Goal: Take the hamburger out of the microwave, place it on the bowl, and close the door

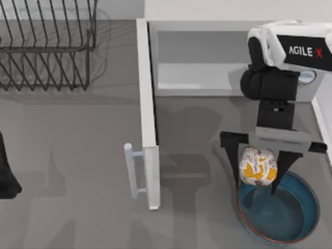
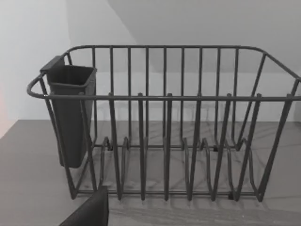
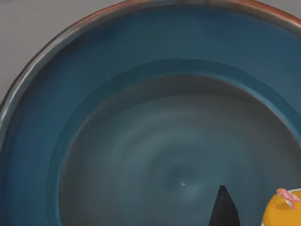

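Your right gripper (image 1: 258, 181) had its fingers clamped on the hamburger (image 1: 258, 165), which sat between them above the far-left rim of the bowl (image 1: 290, 218). Microwave (image 1: 207, 57) door (image 1: 148, 119) stood open. Left arm (image 1: 6, 176) parked at the desk's left edge; can't tell its fingers.

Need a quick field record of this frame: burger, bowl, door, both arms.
hamburger: held in the right tool, above the bowl's far-left rim, not yet set down
bowl: on the table, front right, nothing in it
door: open, swung out toward the front
microwave: cavity bare
left arm: parked at the table's left edge
rack: back left, faced by the left wrist camera
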Tool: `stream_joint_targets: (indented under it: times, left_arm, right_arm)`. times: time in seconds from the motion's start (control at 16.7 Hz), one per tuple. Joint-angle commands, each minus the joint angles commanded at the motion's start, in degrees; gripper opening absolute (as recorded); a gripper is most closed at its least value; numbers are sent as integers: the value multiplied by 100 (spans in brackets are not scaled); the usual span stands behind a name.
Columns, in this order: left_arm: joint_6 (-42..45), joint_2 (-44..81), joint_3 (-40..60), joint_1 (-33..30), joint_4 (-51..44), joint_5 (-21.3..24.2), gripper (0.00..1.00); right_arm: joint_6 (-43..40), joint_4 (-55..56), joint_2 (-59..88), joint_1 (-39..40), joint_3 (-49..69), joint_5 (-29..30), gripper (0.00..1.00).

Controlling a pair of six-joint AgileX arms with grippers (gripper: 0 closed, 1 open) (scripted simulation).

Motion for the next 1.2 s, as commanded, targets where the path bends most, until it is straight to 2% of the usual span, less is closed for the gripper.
stream_joint_targets:
  times: [0.06,0.12,0.36,1.2]
  left_arm:
    - [0,0,0,0,0,0,100]
    - [0,0,0,0,0,0,100]
    - [0,0,0,0,0,0,100]
    - [0,0,0,0,0,0,100]
  right_arm:
    - [0,0,0,0,0,0,0]
    - [-88,257,108,25,353,-243,0]
    - [-93,263,54,32,302,-248,0]
    - [-51,483,-588,160,-583,-352,0]
